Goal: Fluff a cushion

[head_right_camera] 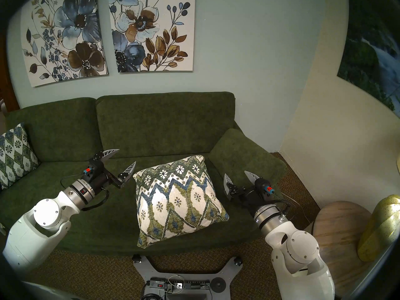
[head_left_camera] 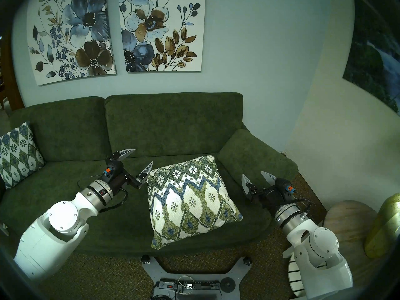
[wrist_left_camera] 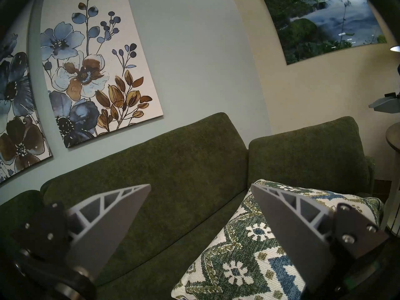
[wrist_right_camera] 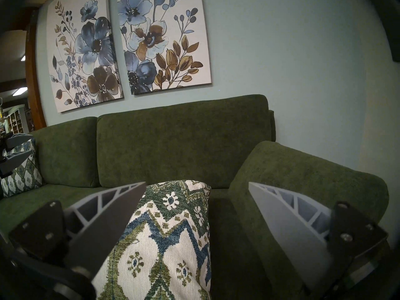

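Note:
The cushion [head_left_camera: 190, 197] [head_right_camera: 177, 197] is a plump cream square with olive and blue zigzags and flower medallions. It rests on the seat of the dark green sofa [head_left_camera: 164, 128], toward its right end. My left gripper [head_left_camera: 141, 156] [head_right_camera: 125, 156] hovers open just left of the cushion's far-left corner, its near finger close to the fabric. On the other side my right gripper [head_left_camera: 255, 175] [head_right_camera: 237, 174] stands open, a little apart from the cushion's right edge. The wrist views show the cushion [wrist_left_camera: 249, 249] [wrist_right_camera: 164, 239] beside or between empty fingers. Neither gripper holds anything.
A smaller patterned cushion [head_left_camera: 17, 156] leans at the sofa's left end. The sofa's right armrest [head_left_camera: 255, 158] rises just behind my right gripper. A round wooden side table [head_left_camera: 350, 223] and a yellow-green vase [head_left_camera: 387, 223] stand at the right. Flower pictures hang on the wall.

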